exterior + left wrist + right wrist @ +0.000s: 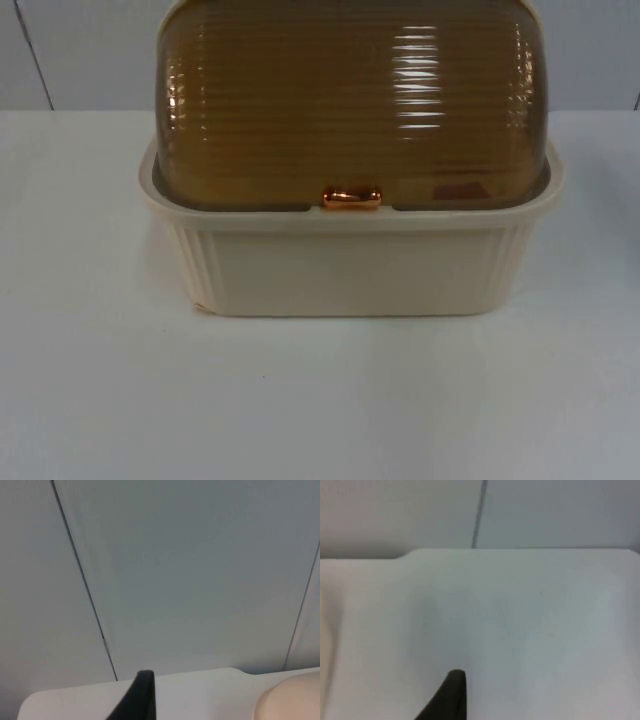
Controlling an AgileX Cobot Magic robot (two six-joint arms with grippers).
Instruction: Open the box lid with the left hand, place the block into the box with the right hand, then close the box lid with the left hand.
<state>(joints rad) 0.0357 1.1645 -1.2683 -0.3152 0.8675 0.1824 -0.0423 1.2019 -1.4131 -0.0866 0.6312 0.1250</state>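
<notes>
From the top view, the cream box (350,265) sits on the white surface (320,400) against the partition wall (80,50), its amber lid (350,100) closed, a reddish block (460,190) dimly inside. The left wrist view shows the left gripper (140,697) facing that wall beside the box's edge; the right wrist view shows the right gripper (447,695) over bare surface. I cannot tell whether either gripper's fingers are spread.

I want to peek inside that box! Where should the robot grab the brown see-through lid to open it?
Probably the small shiny copper handle at the middle of the lid's front edge, approached from the front. The ribbed dome is wide, smooth and curved, offering nothing to pinch, while the handle sticks out just above the cream box's rim.
</notes>
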